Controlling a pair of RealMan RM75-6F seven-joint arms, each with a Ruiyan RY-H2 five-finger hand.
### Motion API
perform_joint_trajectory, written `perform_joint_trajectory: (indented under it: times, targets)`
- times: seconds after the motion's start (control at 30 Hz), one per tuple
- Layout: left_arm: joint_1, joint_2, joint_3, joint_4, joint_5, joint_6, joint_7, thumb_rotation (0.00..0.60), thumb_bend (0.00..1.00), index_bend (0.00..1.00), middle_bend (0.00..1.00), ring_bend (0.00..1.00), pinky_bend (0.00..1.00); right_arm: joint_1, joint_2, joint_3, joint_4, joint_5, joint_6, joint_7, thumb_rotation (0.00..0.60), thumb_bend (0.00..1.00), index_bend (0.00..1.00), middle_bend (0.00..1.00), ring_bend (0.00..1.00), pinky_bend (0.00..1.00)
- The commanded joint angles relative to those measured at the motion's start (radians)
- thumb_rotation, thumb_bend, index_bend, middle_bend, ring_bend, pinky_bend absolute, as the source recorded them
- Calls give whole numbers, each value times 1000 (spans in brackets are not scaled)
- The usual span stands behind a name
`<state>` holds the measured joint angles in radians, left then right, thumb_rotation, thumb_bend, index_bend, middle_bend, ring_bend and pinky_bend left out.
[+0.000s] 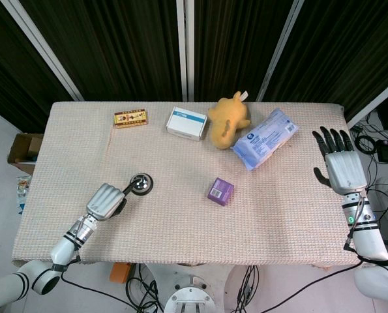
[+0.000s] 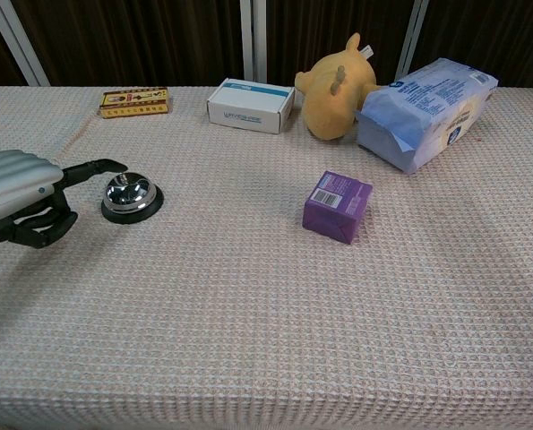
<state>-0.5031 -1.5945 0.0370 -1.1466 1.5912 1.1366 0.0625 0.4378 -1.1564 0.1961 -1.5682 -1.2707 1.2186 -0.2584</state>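
Your left hand (image 2: 20, 193) sits just left of the service bell (image 2: 131, 195), most fingers curled under and holding nothing, one finger stretched out over the bell's top. The purple box (image 2: 338, 207) lies well to the bell's right. Your right hand (image 1: 340, 166), far right of the bell, is spread flat and empty.
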Motion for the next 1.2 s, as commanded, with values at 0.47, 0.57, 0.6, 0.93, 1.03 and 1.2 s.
perform_joint_trajectory:
  times: [0.47,0.57,0.6,0.93,1.03,1.2]
  targets:
    - [1,10,-12,-20,2,38,-5,600,617,0,905,890,930,-2,0,-2,2,-1,0,6,600,239,0,0,0,0]
    - [-2,13,-2,-18,-17,-6,-5,600,617,3,905,890,930,0,-1,-2,4,-3,1,6,600,239,0,0,0,0]
    - [-3,13,1,-15,-20,-17,-7,600,617,5,905,890,930,0,0,-1,4,-4,2,6,600,239,0,0,0,0]
    - [2,25,-15,-41,-13,28,-2,600,617,16,903,890,930,-6,8,-4,-11,-26,25,-2,600,240,0,0,0,0]
    - [24,42,-34,-65,23,141,0,600,615,16,900,887,927,-15,15,-8,-18,-38,39,5,600,240,0,0,0,0]
    - [106,131,-81,-138,11,331,29,600,403,16,751,754,816,-69,41,-49,-27,-92,104,10,600,240,0,0,0,0]
